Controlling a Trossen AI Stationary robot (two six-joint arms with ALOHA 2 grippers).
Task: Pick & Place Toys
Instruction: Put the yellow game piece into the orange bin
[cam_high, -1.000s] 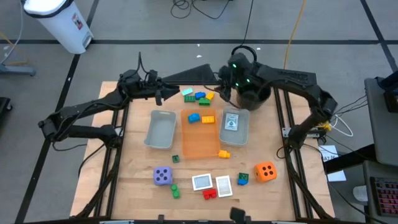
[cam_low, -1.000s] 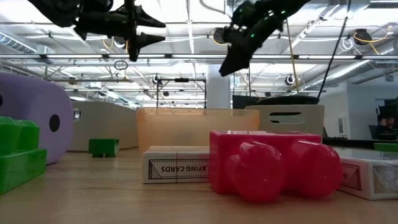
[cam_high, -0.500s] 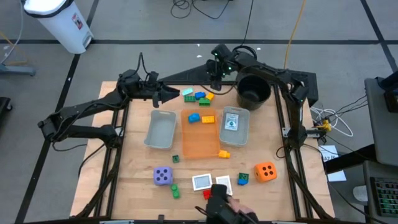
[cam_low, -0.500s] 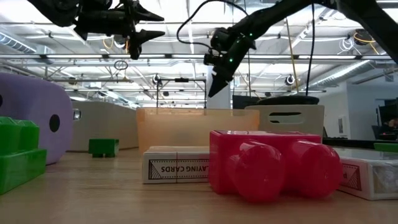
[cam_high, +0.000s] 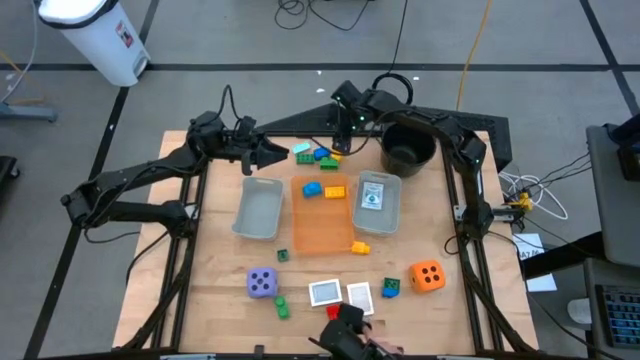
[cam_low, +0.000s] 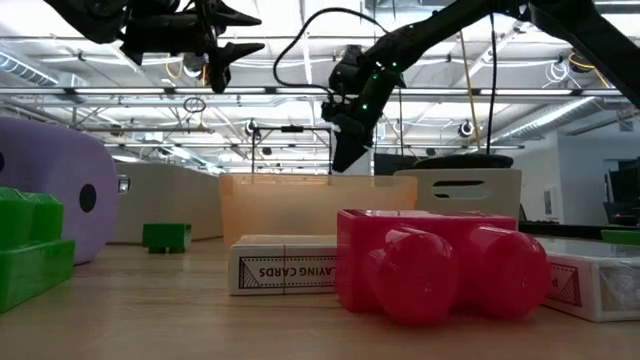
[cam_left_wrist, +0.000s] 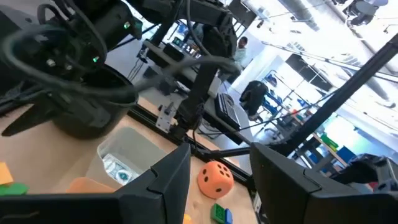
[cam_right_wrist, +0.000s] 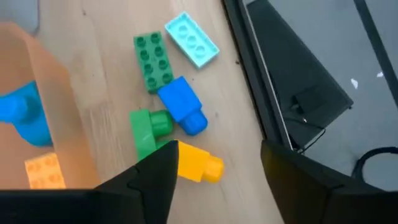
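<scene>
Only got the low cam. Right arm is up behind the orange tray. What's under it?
Observer: The right gripper hangs over loose bricks on the table past the orange tray's far end. A yellow brick lies nearest its fingers.
Operator: Open or shut?
Observer: Open, nothing held.
Operator: Left arm?
Observer: The left gripper is open too, above the table beyond the left grey tray.
</scene>
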